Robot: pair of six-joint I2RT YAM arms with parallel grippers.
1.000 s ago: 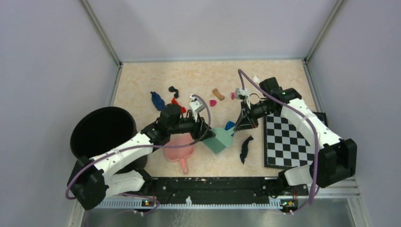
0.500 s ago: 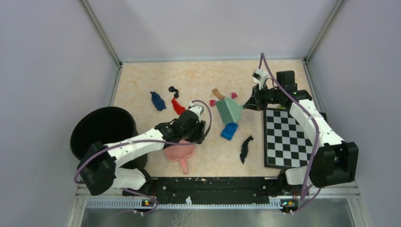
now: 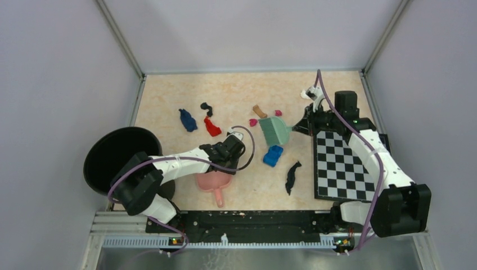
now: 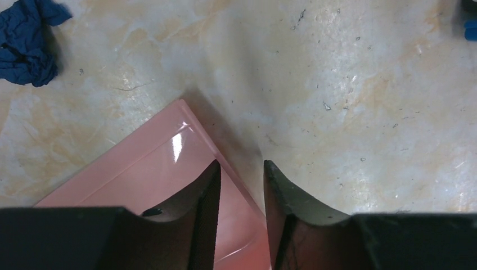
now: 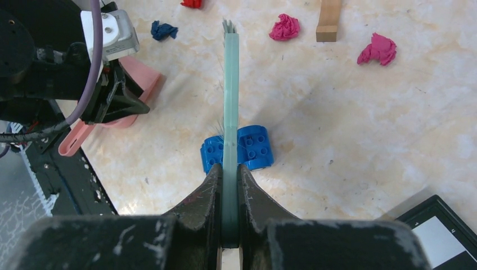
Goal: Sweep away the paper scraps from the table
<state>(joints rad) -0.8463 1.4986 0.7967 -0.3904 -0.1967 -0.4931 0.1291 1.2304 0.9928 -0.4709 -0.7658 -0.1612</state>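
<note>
The left arm folds low across the near-left of the table [image 3: 169, 95], elbow tucked close to its base beside the black bin [image 3: 115, 160]. The left gripper [image 4: 242, 164] stands at the far edge of the pink dustpan [image 4: 140, 169], jaws apart: one finger over the pan, the other over bare table, the rim running between them without being pinched. The right arm stretches up the right side over the chequered board [image 3: 343, 163], wrist turned inward. The right gripper [image 5: 228, 167] is clamped tight on the green brush [image 5: 230, 84], whose bristles point toward the table's middle above the blue toy [image 5: 253, 147]. The paper scraps [image 3: 212, 127] lie loose on the table: a dark blue scrap [image 3: 188, 120] and a red one left of centre, magenta scraps [image 5: 284, 27] near the brush head, and a long black scrap [image 3: 292, 176] beside the board. A second ago the brush was held up near the table's centre by the toy; it has since moved a short way toward the far side. The left arm has pulled its elbow in, while the dustpan and the scraps have kept their places.
</note>
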